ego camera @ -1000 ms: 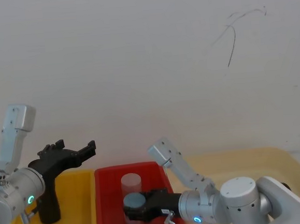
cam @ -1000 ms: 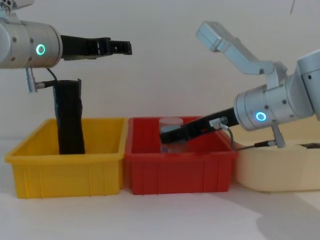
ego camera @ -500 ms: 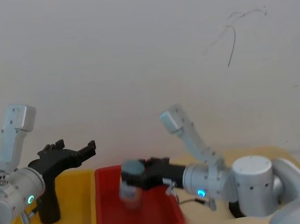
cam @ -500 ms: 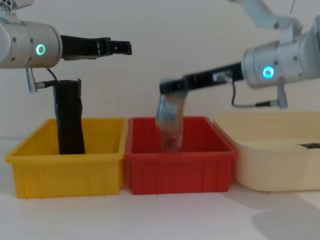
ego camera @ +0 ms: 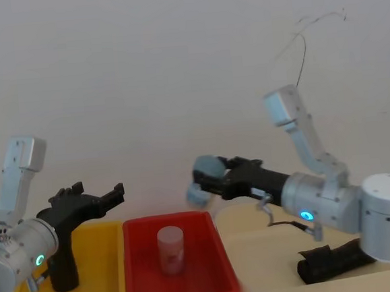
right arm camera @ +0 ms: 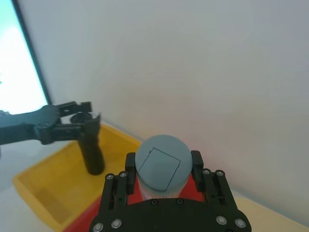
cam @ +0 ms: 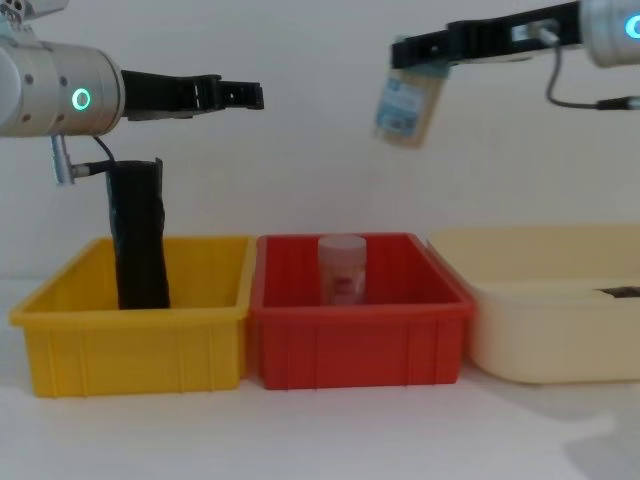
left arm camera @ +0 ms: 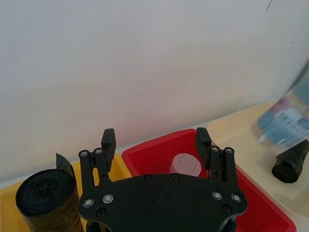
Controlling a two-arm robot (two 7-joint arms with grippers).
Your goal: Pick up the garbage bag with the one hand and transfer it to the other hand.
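Note:
The garbage bag [ego camera: 332,260], a crinkly black roll, lies on its side in the beige tub [cam: 540,300] at the right, with nothing holding it; its end shows in the left wrist view [left arm camera: 289,164]. My right gripper [cam: 412,48] is high above the gap between red bin and tub, shut on a grey-capped bottle [right arm camera: 161,166] that hangs tilted [cam: 408,100]. My left gripper [ego camera: 101,194], on the green-lit wrist, hovers open above the yellow bin [cam: 130,340]. A slimmer black roll with a curled top rim [cam: 138,235] stands upright in that bin, below the left wrist.
A red bin [cam: 360,335] sits between the yellow bin and the tub, with a translucent jar [ego camera: 170,246] standing upright in it. A white wall closes off the back. The table in front of the bins is bare.
The right gripper has lifted the grey-capped bottle out of the red bin, up and toward the right. The left arm and the black rolls have not moved.

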